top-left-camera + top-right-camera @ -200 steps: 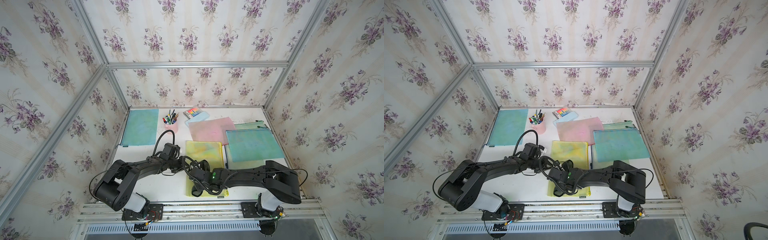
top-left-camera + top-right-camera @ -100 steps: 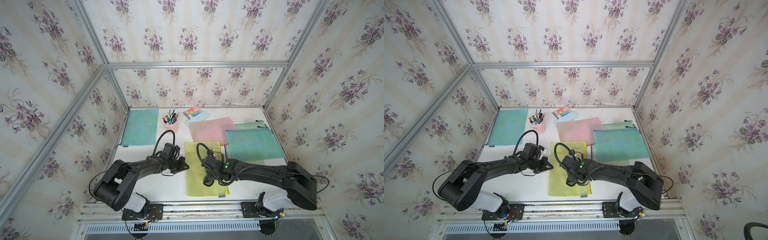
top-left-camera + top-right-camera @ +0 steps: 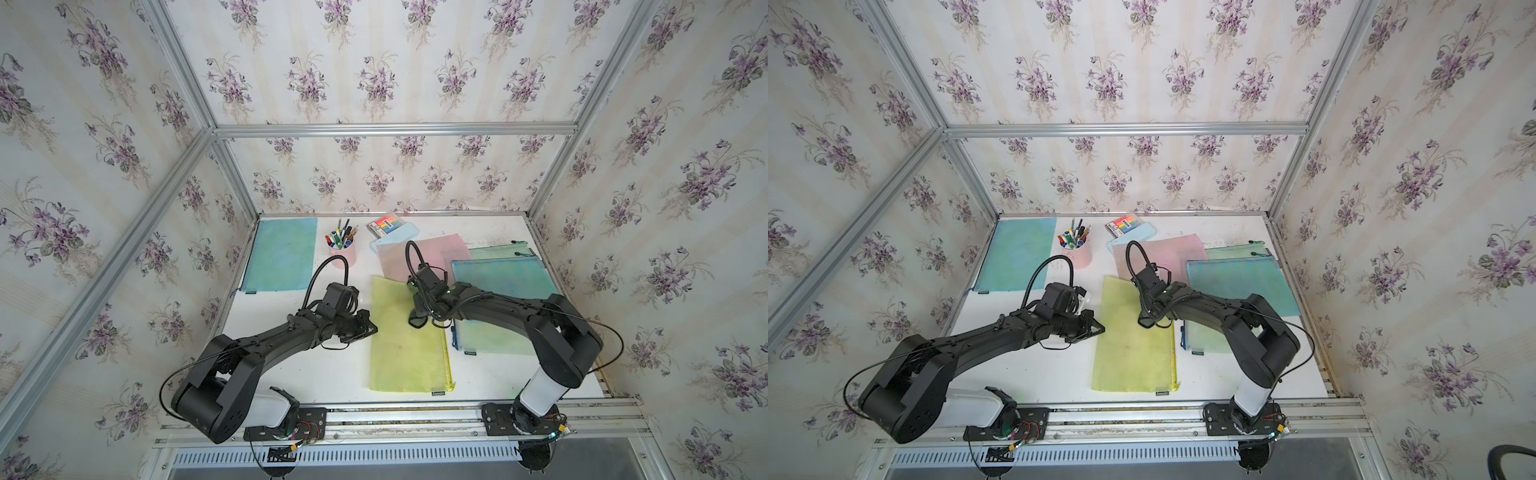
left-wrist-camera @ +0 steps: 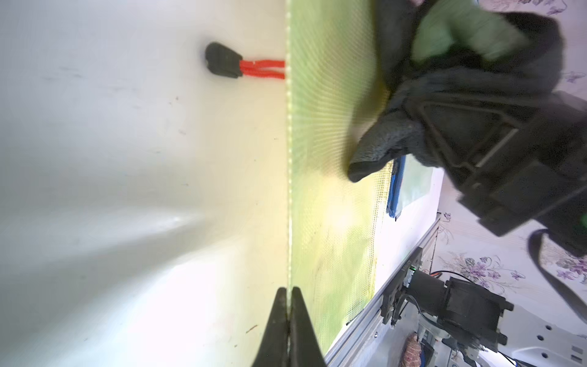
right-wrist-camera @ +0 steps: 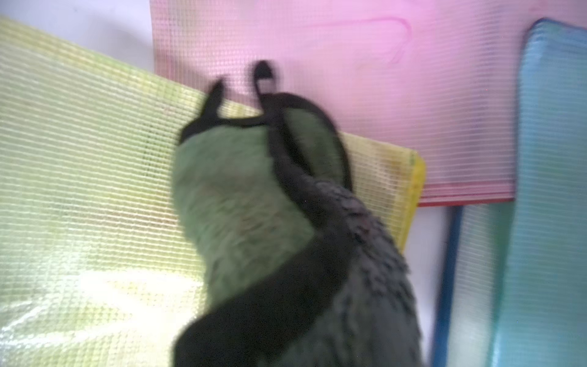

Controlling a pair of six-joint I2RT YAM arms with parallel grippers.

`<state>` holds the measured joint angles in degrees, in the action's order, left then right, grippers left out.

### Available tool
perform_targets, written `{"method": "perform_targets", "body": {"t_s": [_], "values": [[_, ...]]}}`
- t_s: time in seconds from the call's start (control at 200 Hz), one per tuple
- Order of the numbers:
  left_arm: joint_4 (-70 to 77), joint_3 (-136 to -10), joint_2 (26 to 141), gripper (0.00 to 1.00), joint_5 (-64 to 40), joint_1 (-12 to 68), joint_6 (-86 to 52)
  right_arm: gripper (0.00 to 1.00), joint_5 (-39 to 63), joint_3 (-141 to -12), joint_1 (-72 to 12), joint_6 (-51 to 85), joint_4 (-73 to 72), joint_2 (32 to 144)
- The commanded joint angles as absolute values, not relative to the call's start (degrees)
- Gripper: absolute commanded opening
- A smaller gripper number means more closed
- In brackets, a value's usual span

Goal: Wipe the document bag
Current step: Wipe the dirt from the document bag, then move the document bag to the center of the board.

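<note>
The document bag [image 3: 405,345] [image 3: 1129,345] is yellow mesh and lies flat in the middle of the table. My left gripper [image 3: 372,328] [image 4: 288,290] is shut, its tips resting at the bag's left edge [image 4: 333,190]; I cannot tell whether the edge is pinched. My right gripper [image 3: 419,313] is shut on a dark green and black cloth [image 3: 417,322] [image 5: 254,206]. The cloth presses on the bag's far right part [image 5: 79,190] and hides the right fingers. In the left wrist view the cloth [image 4: 390,146] hangs onto the mesh.
A pink bag [image 3: 419,257] and a blue bag [image 3: 503,278] lie just beyond and right of the yellow one. A teal bag [image 3: 282,259] lies at the far left. A pen cup [image 3: 343,249] and a marker box [image 3: 386,226] stand at the back.
My right arm has swept the cloth from the bag's near end up to its far right part. The left gripper has stayed at the bag's left edge.
</note>
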<state>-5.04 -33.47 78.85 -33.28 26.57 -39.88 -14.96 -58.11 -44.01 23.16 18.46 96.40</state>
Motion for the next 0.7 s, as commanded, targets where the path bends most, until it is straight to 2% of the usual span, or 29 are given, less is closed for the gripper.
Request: {"method": "perform_targets", "body": {"t_s": [0.0, 0.14, 0.225, 0.325, 0.465, 0.694], "values": [[-8.5, -34.0, 78.2, 0.00, -31.5, 26.6, -38.4, 0.15, -11.3, -57.8, -45.5, 21.9, 17.9, 94.4], [-15.2, -36.2, 75.3, 0.00, -29.2, 26.6, -36.5, 0.15, -9.9, -58.2, -56.7, 23.4, 16.0, 95.6], [-21.1, -38.4, 72.2, 0.00, -27.4, 26.6, -35.0, 0.15, -9.2, -58.4, -59.3, 25.5, 16.5, 98.3], [-31.6, -42.9, 68.7, 0.00, -23.8, 26.6, -32.3, 0.14, -12.8, -56.7, -58.2, 26.6, 18.3, 97.9], [-48.4, -50.2, 64.9, 0.00, -14.6, 26.4, -29.8, 0.15, -14.0, -52.1, -53.7, 26.5, 16.0, 88.6], [-68.5, -61.5, 65.8, 0.00, -1.1, 22.5, -27.5, 0.15, -13.6, -50.7, -49.5, 24.2, 15.3, 83.5]]}}
